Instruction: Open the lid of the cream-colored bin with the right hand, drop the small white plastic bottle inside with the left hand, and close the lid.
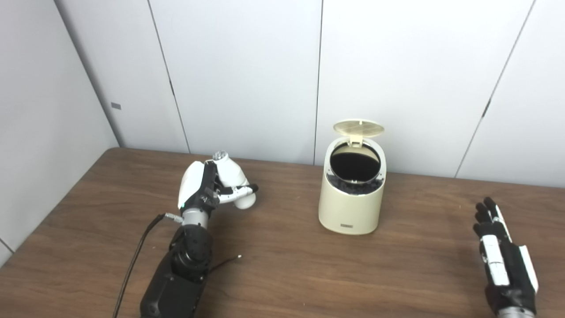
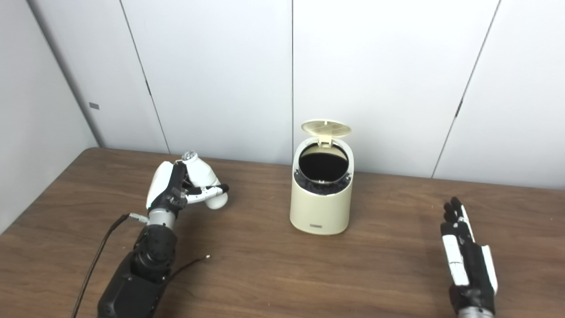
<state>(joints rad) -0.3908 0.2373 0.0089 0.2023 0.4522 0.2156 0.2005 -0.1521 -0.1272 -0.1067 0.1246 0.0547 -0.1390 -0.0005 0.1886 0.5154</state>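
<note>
The cream-colored bin (image 1: 351, 205) stands at the middle of the brown table, its round lid (image 1: 358, 127) tipped up at the back and its dark inside showing. Left of the bin, my left hand (image 1: 207, 187) is shut on the small white plastic bottle (image 1: 233, 178), which is tilted with its silver cap pointing up and left. The bottle is held a little above the table, well apart from the bin. My right hand (image 1: 501, 249) is held above the table at the far right with its fingers straight and apart, holding nothing.
The wooden table (image 1: 282, 274) runs to a white panelled wall behind the bin and a wall on the left. A black cable (image 1: 134, 260) trails from my left wrist to the table's front edge.
</note>
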